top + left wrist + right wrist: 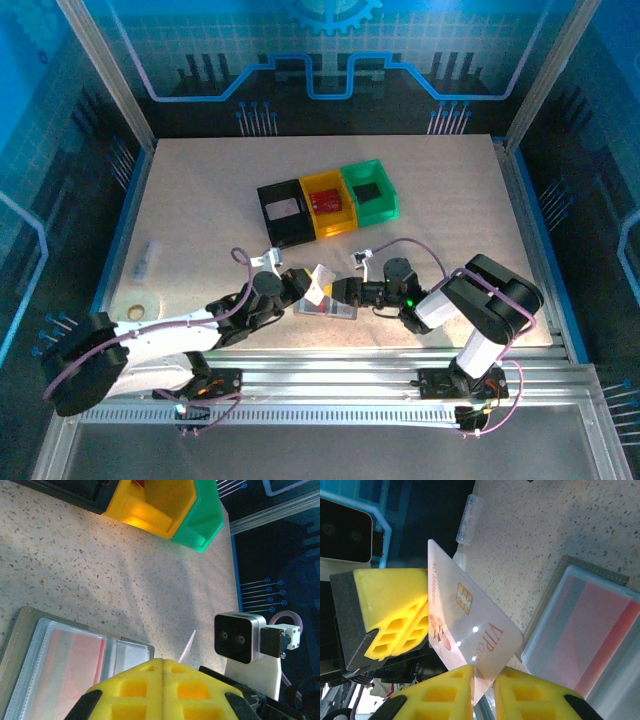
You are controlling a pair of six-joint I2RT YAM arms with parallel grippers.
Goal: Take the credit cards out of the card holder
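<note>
The right gripper [483,672] has its jaws still part open around the lower edge of the whitish credit card [470,625] while the fully closed left gripper [163,662] is pinching its far edge (a handover, I judge, so it never drops), above the open card holder [17,640] lying by the near edge of the bench [200,200]

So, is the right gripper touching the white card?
Touching: the right wrist view shows the right gripper with its jaws still part open around the lower corner of the white card.
</note>
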